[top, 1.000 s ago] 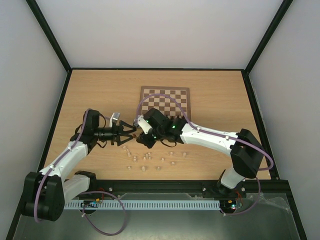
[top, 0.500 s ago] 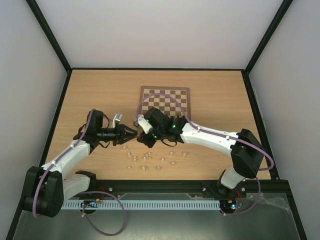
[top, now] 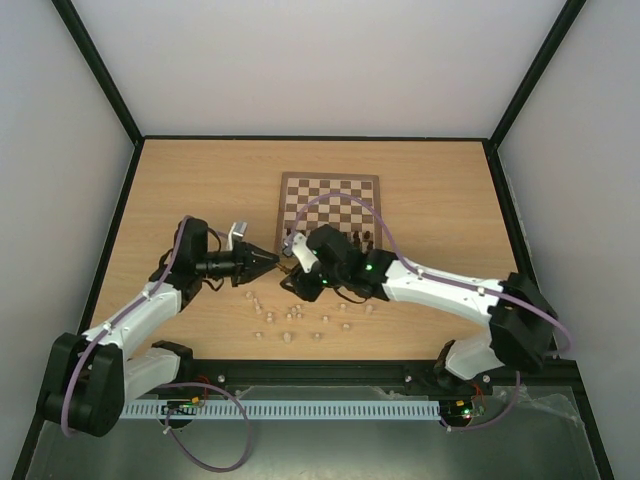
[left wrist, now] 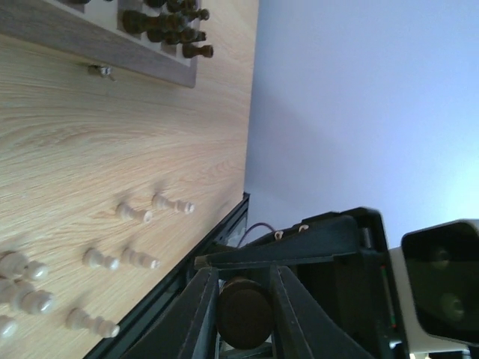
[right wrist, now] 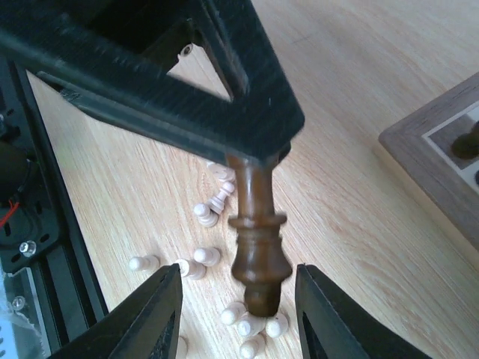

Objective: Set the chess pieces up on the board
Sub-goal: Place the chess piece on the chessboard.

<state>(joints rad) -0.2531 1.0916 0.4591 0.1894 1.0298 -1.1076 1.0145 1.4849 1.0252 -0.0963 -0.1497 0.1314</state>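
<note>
- Two grippers are meeting around one dark brown turned wooden chess piece (right wrist: 258, 247). My left gripper (left wrist: 243, 299) is pinching it by its base end, jaws pressed together on it. My right gripper (right wrist: 239, 273) is standing spread, one finger on each side of the piece's head with a gap showing on both sides.
- That piece is sticking out past my left fingertips and hanging between my right fingers. The square wooden chessboard with dark and cream squares (right wrist: 419, 161) is lying near my right gripper, off to one side of it.
- I am judging the grip as thin: only the base end is caught, so the free head end could be levering the piece round or sliding it out.
- A drop would be landing it among the pale beige wooden chessmen (right wrist: 202, 258) scattered on the light wood tabletop (right wrist: 359, 67) just below my right gripper, and knocking them about.
- My right fingers are sitting close enough that a sideways pull-away risks clipping the head and twisting the piece in my left pinch.
- Dark brown chessmen (left wrist: 168, 22) are already crowding the board's edge ahead of my left gripper, so lowering this one among them risks toppling neighbours.
- No brand, label or writing is showing legibly in any view.
</note>
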